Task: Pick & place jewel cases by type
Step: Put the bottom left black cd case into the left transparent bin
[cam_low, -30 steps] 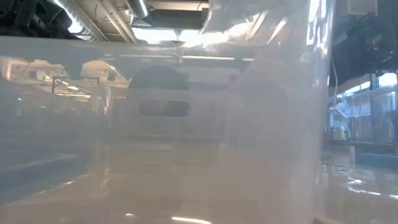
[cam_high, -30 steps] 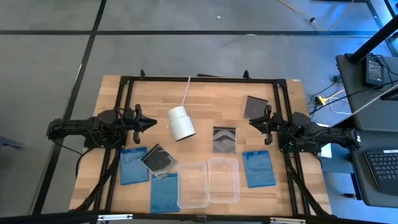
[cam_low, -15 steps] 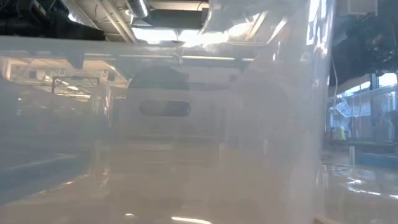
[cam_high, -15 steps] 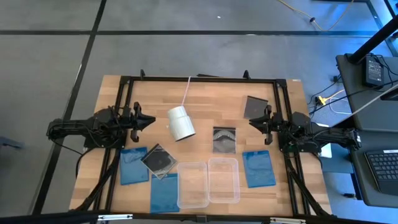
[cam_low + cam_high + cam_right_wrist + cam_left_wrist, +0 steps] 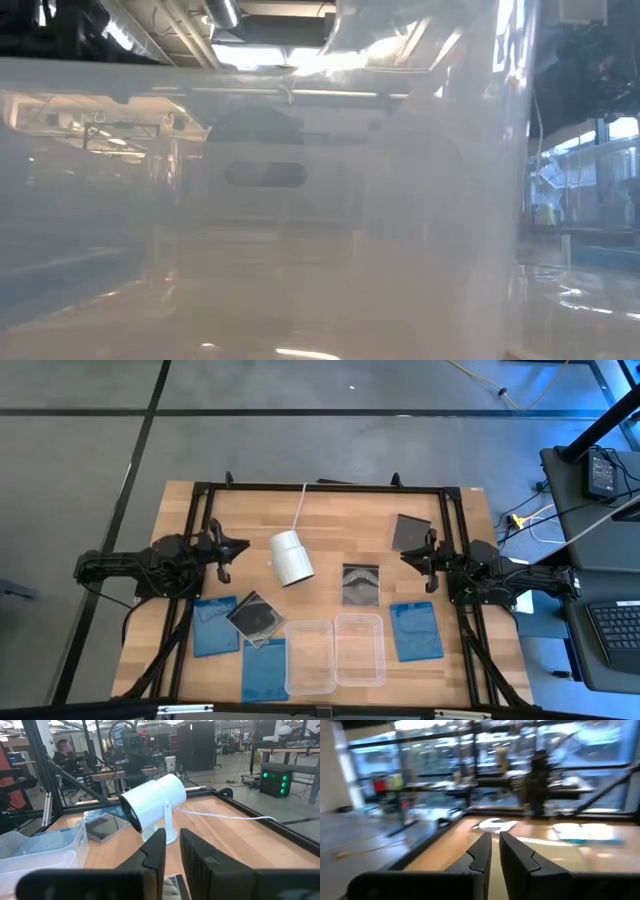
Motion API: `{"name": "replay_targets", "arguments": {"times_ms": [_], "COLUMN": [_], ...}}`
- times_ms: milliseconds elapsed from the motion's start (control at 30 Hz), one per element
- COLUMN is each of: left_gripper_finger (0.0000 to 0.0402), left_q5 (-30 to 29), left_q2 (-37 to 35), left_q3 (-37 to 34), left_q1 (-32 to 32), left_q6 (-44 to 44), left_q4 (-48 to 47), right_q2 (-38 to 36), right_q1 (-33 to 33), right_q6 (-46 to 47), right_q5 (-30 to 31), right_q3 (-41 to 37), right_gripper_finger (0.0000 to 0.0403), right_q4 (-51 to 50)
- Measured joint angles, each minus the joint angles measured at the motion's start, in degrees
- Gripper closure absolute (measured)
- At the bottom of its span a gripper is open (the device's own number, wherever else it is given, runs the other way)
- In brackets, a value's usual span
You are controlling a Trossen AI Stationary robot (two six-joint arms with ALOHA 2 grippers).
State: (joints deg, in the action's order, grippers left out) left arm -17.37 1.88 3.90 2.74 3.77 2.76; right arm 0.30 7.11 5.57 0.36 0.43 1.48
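Six jewel cases lie flat on the table in the high view. The blue ones are one [image 5: 215,625] and another [image 5: 263,668] at the near left, and a third [image 5: 415,631] at the near right. A dark case [image 5: 255,617] rests partly on the two left blue ones. A silvery-disc case [image 5: 361,584] lies mid-table and a dark case [image 5: 410,531] far right. My left gripper [image 5: 236,548] hovers shut at the left side, left of the white lamp [image 5: 291,557]. My right gripper [image 5: 408,558] hovers slightly open at the right side, between the far-right dark case and the silvery one.
Two clear shallow trays [image 5: 310,656] [image 5: 359,649] stand side by side at the near edge; one tray wall fills the low view [image 5: 300,200]. The white lamp stands on its base, and its cord [image 5: 301,505] runs to the far edge. A black frame [image 5: 320,486] rims the table.
My left gripper has risen slightly and rolled about its wrist, still shut. The cases, the lamp and my right arm have stayed put.
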Motion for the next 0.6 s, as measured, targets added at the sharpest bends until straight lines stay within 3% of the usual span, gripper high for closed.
{"name": "replay_targets", "arguments": {"times_ms": [233,600], "left_gripper_finger": [0.0366,0.0366], "left_q5": [-16.7,-18.6], "left_q2": [4.2,12.2], "left_q3": [0.0,0.0], "left_q1": [0.0,0.0], "left_q6": [0.1,-2.9], "left_q4": [-3.6,-3.9], "right_q2": [0.0,0.0], "right_q1": [0.0,0.0], "right_q6": [0.0,0.2], "right_q5": [0.0,0.0], "right_q3": [0.0,0.0], "right_gripper_finger": [0.0341,0.0341], "right_q4": [0.0,0.0]}}
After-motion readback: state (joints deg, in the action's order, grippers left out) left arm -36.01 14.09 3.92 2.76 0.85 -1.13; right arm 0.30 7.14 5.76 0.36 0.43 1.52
